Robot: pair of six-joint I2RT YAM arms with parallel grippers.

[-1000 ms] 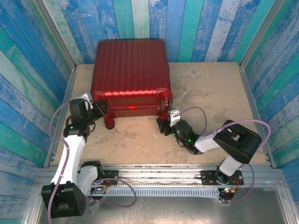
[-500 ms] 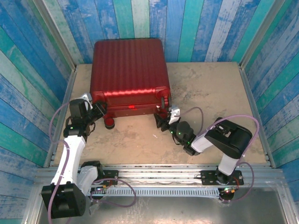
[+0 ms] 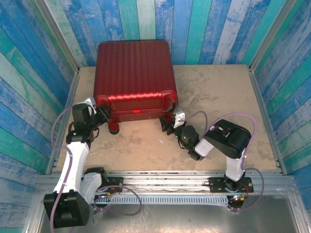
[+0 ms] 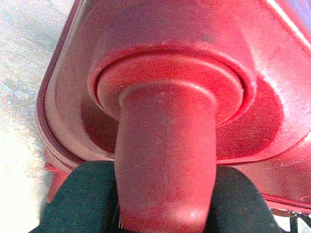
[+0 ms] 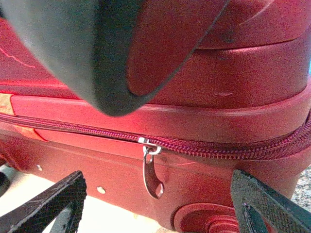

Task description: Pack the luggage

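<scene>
The closed suitcase lies flat on the far left of the table. The right gripper stands open at its near side, with the zipper pull between the fingers. The left gripper is closed on the near-left wheel.

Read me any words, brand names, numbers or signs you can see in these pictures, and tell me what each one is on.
No text can be read in these pictures.
Luggage: no brand, label or number visible on its red shell.
Zipper pull: plain metal, no lettering visible.
Orange patch by the luggage's seam: cut off at the picture's edge, so any print cannot be told.
</scene>
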